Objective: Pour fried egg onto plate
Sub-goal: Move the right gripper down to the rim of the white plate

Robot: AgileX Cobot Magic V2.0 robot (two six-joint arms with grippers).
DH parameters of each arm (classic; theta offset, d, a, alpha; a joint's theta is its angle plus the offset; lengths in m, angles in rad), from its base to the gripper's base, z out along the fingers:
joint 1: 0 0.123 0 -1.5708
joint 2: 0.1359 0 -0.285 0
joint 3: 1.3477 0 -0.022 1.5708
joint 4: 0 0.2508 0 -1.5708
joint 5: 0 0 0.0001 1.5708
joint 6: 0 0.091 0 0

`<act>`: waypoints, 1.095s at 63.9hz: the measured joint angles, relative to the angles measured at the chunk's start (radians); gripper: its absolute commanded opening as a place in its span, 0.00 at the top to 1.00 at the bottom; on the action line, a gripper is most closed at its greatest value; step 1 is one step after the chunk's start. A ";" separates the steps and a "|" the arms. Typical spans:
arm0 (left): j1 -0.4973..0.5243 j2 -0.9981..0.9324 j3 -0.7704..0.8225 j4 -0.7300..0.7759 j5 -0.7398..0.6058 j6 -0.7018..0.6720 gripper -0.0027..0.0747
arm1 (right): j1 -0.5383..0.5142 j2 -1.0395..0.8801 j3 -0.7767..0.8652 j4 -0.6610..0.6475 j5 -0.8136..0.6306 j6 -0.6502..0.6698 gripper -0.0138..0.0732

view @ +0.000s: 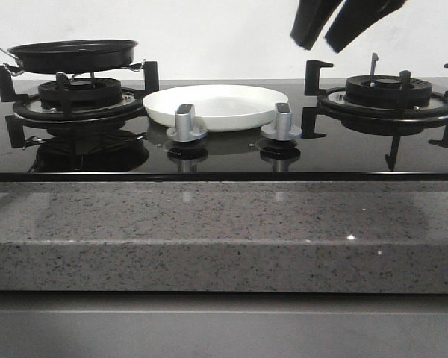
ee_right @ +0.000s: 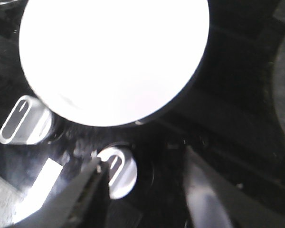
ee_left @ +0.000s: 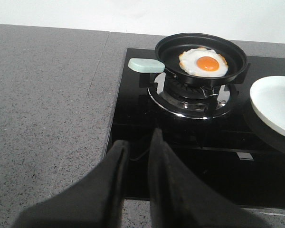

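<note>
The fried egg [ee_left: 203, 62] is lying flat in the black frying pan [ee_left: 202, 57], white with an orange yolk, and the pan is sitting on the left burner [ee_left: 192, 95] because nothing is gripping it yet; its pale green handle tip [ee_left: 145, 65] is sticking out toward 9 o'clock in the left wrist view, free for a grasp. The plate [view: 215, 107] is resting on the black glass cooktop [view: 224, 160] between the two burners, at about 3 o'clock of the pan and just beside it, probably placed there so a short tilt lands the egg on it. It is looking empty, so the pour is not yet done. The left gripper [ee_left: 137, 152] is hovering over the cooktop's near edge, well apart from the pan handle, fingers narrow with only a slim gap, holding nothing. The right gripper [view: 343, 26] is hanging above the right burner [view: 387, 97] side, jaws spread moderately, holding nothing. The front view is hiding the egg behind the pan rim and showing no left gripper; only the left wrist view is showing the egg. The right wrist view is looking down on the plate's bare face and the two silver knobs [view: 187, 123], blurred. The grey speckled counter [view: 224, 224] is carrying the cooktop.
</note>
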 measured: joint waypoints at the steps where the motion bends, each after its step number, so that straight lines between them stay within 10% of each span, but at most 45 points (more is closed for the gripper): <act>1: 0.000 0.000 0.000 0.000 0.000 0.000 0.82 | 0.000 0.011 -0.012 0.000 0.007 0.002 0.47; 70: 0.000 0.000 0.000 0.000 0.000 0.000 0.82 | -0.084 0.514 -0.587 0.108 0.211 0.131 0.56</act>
